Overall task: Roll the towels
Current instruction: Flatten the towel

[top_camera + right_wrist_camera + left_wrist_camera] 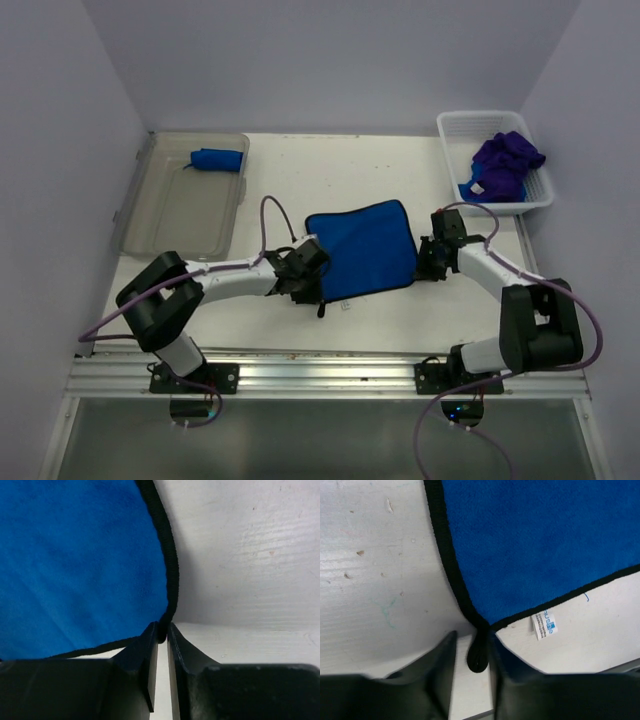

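Top external view: the counter (pixel 300 170) carries one flat blue towel (pixel 362 248) lying open near mid-surface, and all positions below are taken from that towel. A clear bin (pixel 175 215) sits well apart beyond the towel's far-left side, and a white basket (pixel 452 140) sits beyond its far-right side. The basket holds a heap of purple towels (pixel 505 160), not yet rolled. The bin holds one rolled blue towel (pixel 218 160). The left claw (pixel 472 639) stands at the flat towel's near-left corner. Its jaws are partly open and straddle the black hanging loop (pixel 477 657), with a sliver of counter showing beside the loop, so nothing is judged gripped. The right claw (pixel 162 630) is at the towel's near-right corner. Its jaws are drawn almost together, and the black edging sits pinched between their tips. A small white label (pixel 543 626) lies just beside the loop, along the towel's near hem. Risks noted: the left jaws may catch only the loop and not the cloth, so a lift would stretch the loop and leave the corner sagging. The right hold is on edging alone and could slip under pull. With the two corner holds uneven, the roll would be skewed or loose.
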Controlling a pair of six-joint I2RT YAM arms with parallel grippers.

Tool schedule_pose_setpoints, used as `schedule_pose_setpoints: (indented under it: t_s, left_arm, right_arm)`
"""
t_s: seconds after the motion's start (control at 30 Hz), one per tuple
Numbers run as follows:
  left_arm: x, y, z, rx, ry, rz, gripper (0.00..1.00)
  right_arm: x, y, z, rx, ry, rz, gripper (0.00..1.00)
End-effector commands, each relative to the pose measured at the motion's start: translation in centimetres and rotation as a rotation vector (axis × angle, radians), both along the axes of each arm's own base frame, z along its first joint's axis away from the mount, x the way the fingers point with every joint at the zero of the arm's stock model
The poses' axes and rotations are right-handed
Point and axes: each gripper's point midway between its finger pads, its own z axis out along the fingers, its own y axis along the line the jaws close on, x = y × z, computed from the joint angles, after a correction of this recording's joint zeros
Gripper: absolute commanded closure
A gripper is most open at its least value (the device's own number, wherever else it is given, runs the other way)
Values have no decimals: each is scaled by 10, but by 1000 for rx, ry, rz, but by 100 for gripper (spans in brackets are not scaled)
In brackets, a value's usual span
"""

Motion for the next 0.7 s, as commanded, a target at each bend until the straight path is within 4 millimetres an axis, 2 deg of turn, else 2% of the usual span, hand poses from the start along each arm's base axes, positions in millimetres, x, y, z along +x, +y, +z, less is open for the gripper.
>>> schedule_pose_setpoints:
  t_s: [0.0,0.07,0.1,0.13,0.17,0.23,0.27,0.33,0.37,0.43,0.47,0.5,0.57,0.6,0.67]
  left_arm:
    - [5,6,-11,72,-4,20,74]
    - [10,11,-10,100,-20,29,84]
    - [11,12,-8,98,-27,33,93]
    - [12,14,-6,101,-33,36,97]
    - [13,16,-4,101,-40,35,100]
    - [12,23,-1,119,-49,37,100]
    - [12,27,0,126,-49,40,100]
    - [8,35,3,131,-49,40,100]
    - [7,38,4,131,-52,48,100]
    - [4,45,9,126,-60,58,100]
    - [4,46,11,123,-63,65,96]
    - [2,49,14,116,-68,67,74]
    - [0,49,16,108,-71,65,47]
    - [1,48,17,98,-75,64,38]
    - [2,44,17,84,-73,58,37]
  right_arm:
    - [5,4,-1,36,-32,-31,86]
    - [0,4,-5,46,-30,-48,95]
    - [-1,8,-4,68,-37,-48,100]
    - [0,11,-3,91,-52,-53,100]
    - [-9,15,-10,120,-35,-70,100]
    - [-12,25,-9,172,-56,-72,100]
    - [-22,27,-15,185,-36,-93,100]
    - [-27,32,-11,198,-69,-99,100]
    - [-36,33,-15,205,-61,-104,100]
    - [-40,38,-11,220,-84,-118,100]
    - [-46,38,-13,221,-74,-132,100]
    - [-49,38,-14,216,-73,-130,100]
    - [-53,33,-14,196,-82,-151,100]
    - [-54,31,-14,188,-86,-154,100]
    - [-55,30,-17,181,-76,-149,100]
